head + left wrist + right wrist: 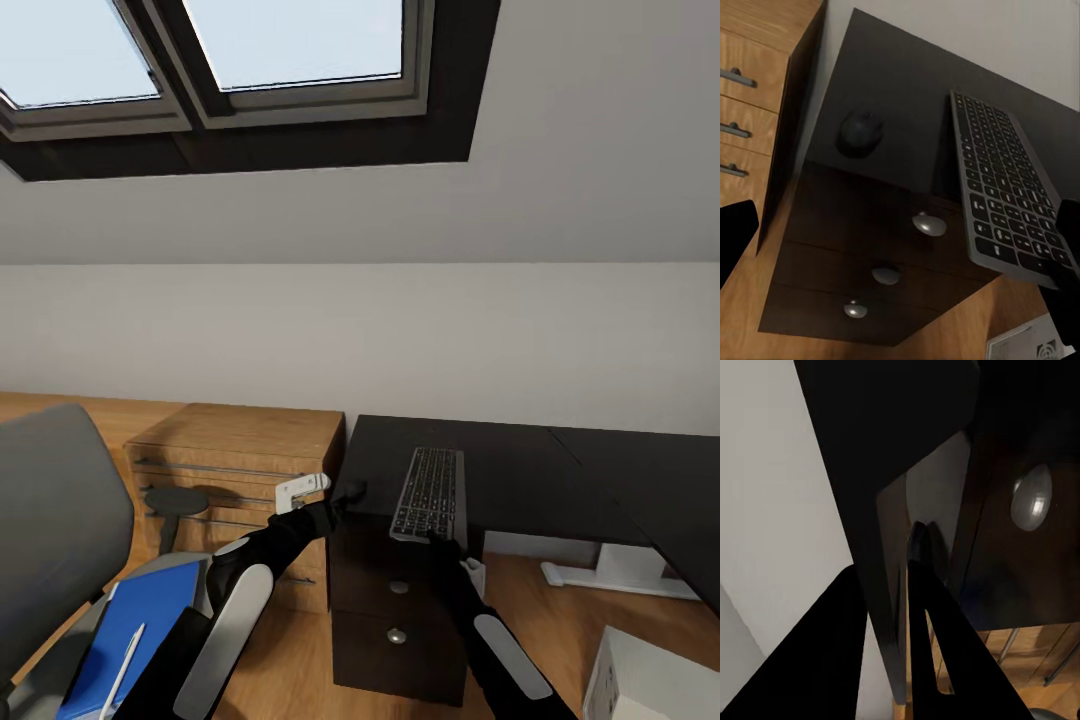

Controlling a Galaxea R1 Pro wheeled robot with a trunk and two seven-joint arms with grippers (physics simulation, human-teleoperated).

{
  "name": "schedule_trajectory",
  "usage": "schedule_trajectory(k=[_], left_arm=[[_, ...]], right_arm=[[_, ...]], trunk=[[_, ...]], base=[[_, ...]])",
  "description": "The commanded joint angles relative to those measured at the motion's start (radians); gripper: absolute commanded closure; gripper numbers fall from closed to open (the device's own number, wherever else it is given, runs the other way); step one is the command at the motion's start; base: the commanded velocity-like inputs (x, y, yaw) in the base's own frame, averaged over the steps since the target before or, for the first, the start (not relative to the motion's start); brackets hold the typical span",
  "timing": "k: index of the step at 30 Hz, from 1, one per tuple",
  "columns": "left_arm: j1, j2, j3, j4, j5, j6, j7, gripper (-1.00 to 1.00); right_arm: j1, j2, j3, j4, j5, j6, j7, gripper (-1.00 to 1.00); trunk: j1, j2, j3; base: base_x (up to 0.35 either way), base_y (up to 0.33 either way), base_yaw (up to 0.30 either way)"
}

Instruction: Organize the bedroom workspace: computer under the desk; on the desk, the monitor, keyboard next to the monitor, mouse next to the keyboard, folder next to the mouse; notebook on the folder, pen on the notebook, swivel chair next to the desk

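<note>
From the head view: keyboard (pixel 432 494) lies on the black desk (pixel 520 470), its near end jutting over the front edge above the drawers (pixel 400 620). Right jaws (pixel 440 541) at that near end, pinching it. Mouse (pixel 352 491) sits left of the keyboard, left jaws (pixel 340 497) just beside it; can't tell their state. Blue folder (pixel 135 625) on the grey chair (pixel 55 520), white pen (pixel 122 668) on top. Computer (pixel 655 680) on the floor at lower right. Wood cabinet (pixel 240 450) left of the desk.

Left wrist: mouse (pixel 860 133) on the desk, apart from the keyboard (pixel 1009 184); knobs (pixel 929 223) below.

Right wrist: dark fingers (pixel 926 630) clamp the keyboard's thin edge (pixel 889 607).
</note>
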Motion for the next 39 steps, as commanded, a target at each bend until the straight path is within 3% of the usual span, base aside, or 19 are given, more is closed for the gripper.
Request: schedule_trajectory(k=[1,13,27,28,39], left_arm=[[-0.001,0.0,-0.001,-0.001,0.01,0.001,0.01,-1.0],[-0.001,-0.001,-0.003,-0.001,0.012,0.002,0.008,-1.0],[-0.001,-0.002,-0.003,-0.001,0.012,0.004,0.008,-1.0],[-0.001,-0.002,-0.003,-0.001,0.012,0.004,0.008,-1.0],[-0.001,-0.001,-0.003,-0.001,0.012,0.004,0.008,-1.0]], right_arm=[[-0.001,-0.001,0.002,0.002,-0.014,-0.005,0.007,1.0],[-0.001,-0.001,-0.002,0.012,-0.014,-0.011,0.003,1.0],[-0.001,-0.002,-0.013,0.027,-0.012,-0.011,0.003,1.0],[-0.001,-0.002,-0.013,0.027,-0.012,-0.01,0.003,-1.0],[-0.001,-0.002,-0.013,0.027,-0.009,-0.009,0.001,-1.0]], trunk=[[0.0,-0.001,-0.001],[0.0,-0.001,-0.001],[0.0,-0.001,-0.001],[0.0,-0.001,-0.001],[0.0,-0.001,-0.001]], base=[[0.0,0.0,0.0],[0.171,0.0,0.0],[0.035,-0.015,0.0],[0.0,0.0,0.0],[0.0,0.0,0.0]])
